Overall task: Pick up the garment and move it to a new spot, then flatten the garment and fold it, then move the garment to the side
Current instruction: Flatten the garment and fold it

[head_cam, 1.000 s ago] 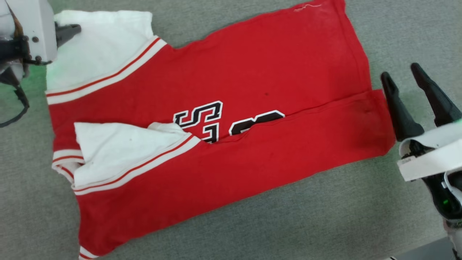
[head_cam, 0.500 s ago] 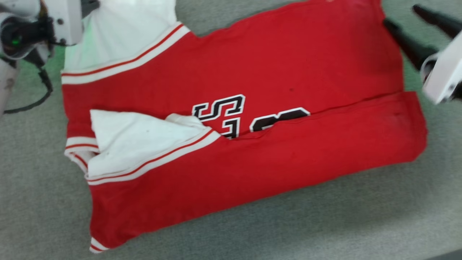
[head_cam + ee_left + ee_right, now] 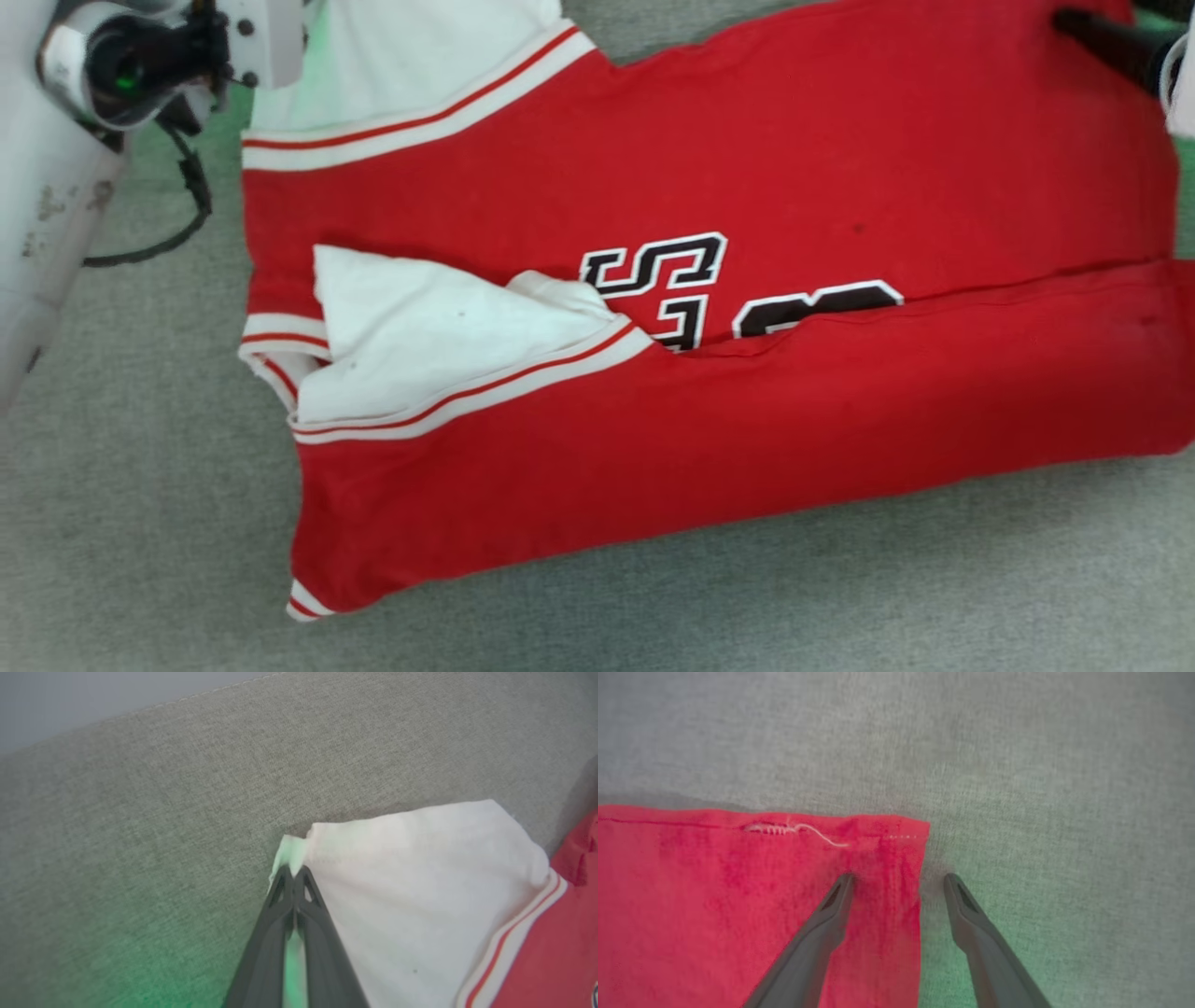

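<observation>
The garment [image 3: 747,168], a red T-shirt with white sleeves and black lettering, lies spread on the grey cloth surface [image 3: 653,607], its near side folded up over the chest. In the left wrist view my left gripper [image 3: 294,870] is shut on the corner of the far white sleeve [image 3: 411,868]; the left arm's wrist [image 3: 140,56] sits at the head view's top left. My right gripper [image 3: 899,879] is open and straddles the garment's [image 3: 714,896] side edge just below a hem corner. One of its dark fingers [image 3: 1102,42] lies over the red cloth at top right.
The grey surface ends at a stitched edge [image 3: 187,697] beyond the held sleeve, with a pale plain area past it. A black cable [image 3: 177,233] loops from the left arm beside the garment's left side. Bare grey cloth lies in front of the garment.
The head camera has shifted, so the garment sits further right in the picture. My left gripper has shut on the sleeve corner. My right gripper moved from beside the folded hem to the far hem corner.
</observation>
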Tool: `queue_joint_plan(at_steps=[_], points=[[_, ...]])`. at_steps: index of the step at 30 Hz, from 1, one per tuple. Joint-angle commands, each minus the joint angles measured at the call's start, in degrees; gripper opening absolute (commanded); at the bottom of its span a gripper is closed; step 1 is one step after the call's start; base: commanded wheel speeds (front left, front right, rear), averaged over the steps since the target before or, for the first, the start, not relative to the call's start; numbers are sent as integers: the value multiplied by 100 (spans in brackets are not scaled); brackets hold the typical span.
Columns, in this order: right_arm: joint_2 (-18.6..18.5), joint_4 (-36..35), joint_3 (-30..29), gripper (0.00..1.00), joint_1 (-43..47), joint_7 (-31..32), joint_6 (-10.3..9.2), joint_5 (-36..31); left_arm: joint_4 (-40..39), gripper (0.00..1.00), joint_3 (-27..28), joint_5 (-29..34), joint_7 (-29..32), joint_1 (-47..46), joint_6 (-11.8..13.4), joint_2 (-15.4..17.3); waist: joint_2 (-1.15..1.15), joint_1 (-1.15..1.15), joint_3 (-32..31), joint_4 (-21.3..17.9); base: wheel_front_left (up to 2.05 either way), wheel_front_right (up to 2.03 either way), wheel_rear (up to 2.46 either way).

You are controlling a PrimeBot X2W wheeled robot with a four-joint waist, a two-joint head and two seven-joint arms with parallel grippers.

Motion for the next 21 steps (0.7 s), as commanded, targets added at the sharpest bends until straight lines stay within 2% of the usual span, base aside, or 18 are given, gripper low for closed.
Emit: queue_joint_plan(at_steps=[1, 2, 3, 4, 7, 14, 18, 21], points=[[55, 117, 62, 100, -11, -102, -9, 24, 14, 0, -153, -48, 55, 204, -49, -70, 0, 0, 33, 72, 0, 0, 0], [58, 194, 85, 48, -35, -162, -9, 45, -22, 0, -170, -79, 23, 205, -50, -86, 0, 0, 32, 94, 0, 0, 0], [63, 246, 142, 16, -38, -196, -9, 66, -43, 0, -185, -96, -12, 206, -50, -94, 0, 0, 28, 111, 0, 0, 0], [59, 290, 193, 0, -42, -213, -9, 88, -61, 0, -203, -123, -51, 209, -51, -99, 0, 0, 22, 125, 0, 0, 0], [-30, 371, 320, 0, -71, -329, -9, 161, -111, 0, -241, -184, -217, 238, -51, -103, 0, 0, -41, 171, 0, 0, 0], [-320, 212, 530, 0, 18, -1088, -9, 292, -430, 0, -244, -439, -1007, 415, -39, -51, 0, 0, -574, 330, 0, 0, 0], [-645, -128, 799, 0, 310, -1385, -9, 365, -1013, 0, -292, -692, -1445, 761, -38, 159, 0, 0, -984, 448, 0, 0, 0], [-927, -502, 996, 0, 655, -1517, -9, 476, -1583, 0, -385, -859, -1725, 1107, -38, 458, 0, 0, -1242, 517, 0, 0, 0]])
